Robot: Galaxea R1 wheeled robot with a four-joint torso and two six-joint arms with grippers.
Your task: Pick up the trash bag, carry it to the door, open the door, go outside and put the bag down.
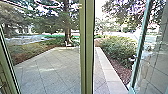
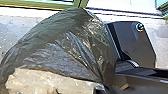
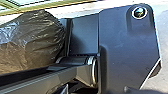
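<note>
My trash bag (image 2: pixel 65 47) is thin, dark plastic, swollen into a rounded hump in the left wrist view, with long creases fanning over it and glossy flecks where the light catches. Against its dark skin lies a paler, crumpled beige patch (image 2: pixel 37 81); I cannot tell whether that is more of the bag or something else. In my right wrist view the plastic turns brown and shiny, finely wrinkled, close by the smooth dark plate (image 3: pixel 127 37) of my own body. Whether bag and plate touch, I cannot say. Beyond the bag run a pale strip (image 2: pixel 105 15) and olive-green framing (image 2: pixel 50 4), with a grey, hard-looking floor (image 2: pixel 12 32) on the near side.

From my head, an olive-green post (image 1: pixel 87 47) stands upright through the middle of the frame, and another green bar (image 1: pixel 8 57) slants down the left edge. At the right of the frame, a teal edge (image 1: pixel 140 45) leans beside a see-through panel with a blurred whitish shape in it. Square-cut paving (image 1: pixel 45 72) fills the lower left, its joints running diagonally; a smooth, pale border (image 1: pixel 107 70) crosses the lower right. Leafy shrubs (image 1: pixel 117 47) and reddish-brown ground cover (image 1: pixel 120 68) lie right of centre, and a rough tree trunk (image 1: pixel 67 32) rises in the upper middle.

As for my jaws, I cannot tell whether the left gripper or the right gripper is clenched or released, nor which of them, if either, has hold of the bag.
</note>
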